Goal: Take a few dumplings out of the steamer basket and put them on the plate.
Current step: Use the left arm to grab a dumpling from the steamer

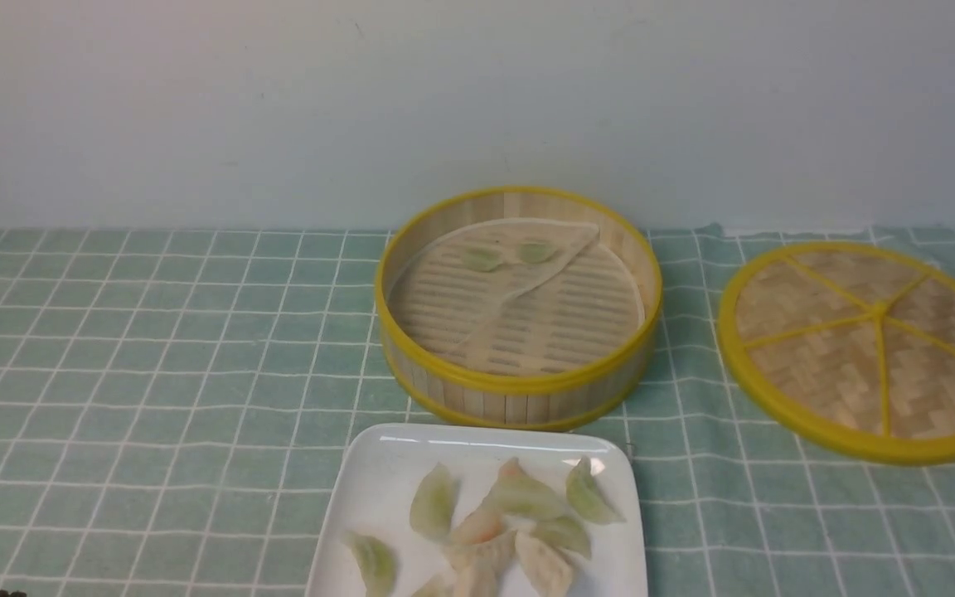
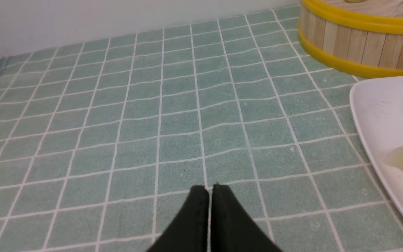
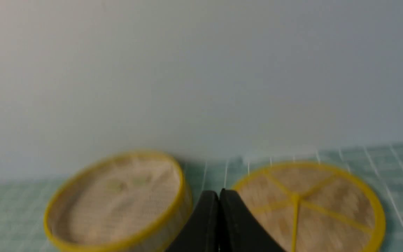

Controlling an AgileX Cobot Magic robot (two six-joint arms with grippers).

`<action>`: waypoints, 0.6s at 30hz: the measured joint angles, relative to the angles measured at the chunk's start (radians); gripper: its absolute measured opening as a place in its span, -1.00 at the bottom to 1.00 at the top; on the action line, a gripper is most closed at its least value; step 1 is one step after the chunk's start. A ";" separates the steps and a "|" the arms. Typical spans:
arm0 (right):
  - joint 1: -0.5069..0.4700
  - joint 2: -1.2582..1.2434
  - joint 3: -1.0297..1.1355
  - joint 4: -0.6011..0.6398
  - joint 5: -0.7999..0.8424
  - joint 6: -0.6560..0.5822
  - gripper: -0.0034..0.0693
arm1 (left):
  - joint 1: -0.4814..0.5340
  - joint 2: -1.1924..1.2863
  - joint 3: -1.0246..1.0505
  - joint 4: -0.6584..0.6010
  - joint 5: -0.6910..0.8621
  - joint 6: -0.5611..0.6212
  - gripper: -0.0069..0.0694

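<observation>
Seen from the front, two pale green dumplings [image 1: 482, 259] lying toward the far side of the round steamer basket [image 1: 519, 383], on the pale liner cloth [image 1: 527, 290] over its slatted floor. Just in front of the basket, on the surface [image 1: 154, 373] with its green, white-lined checked cloth, the glossy white square plate [image 1: 386, 464], cut off by the near edge of the front view. On the plate, a loose cluster of more dumplings, green, whitish and orange-tinged, several overlapping in the middle, others lying apart around them. Off to the right of the basket, the flat woven disc [image 1: 817, 290] with yellow rim and spokes. Left hand [image 2: 210, 189] closed, fingertips together, gripping nothing, with plate and basket near the edge of its wrist view. Right hand [image 3: 220, 193] likewise closed and holding nothing, basket and disc blurred beyond.
</observation>
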 joint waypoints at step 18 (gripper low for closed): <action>0.000 0.587 -0.249 0.318 0.364 -0.547 -0.95 | 0.000 0.000 0.000 0.001 0.000 0.001 -0.83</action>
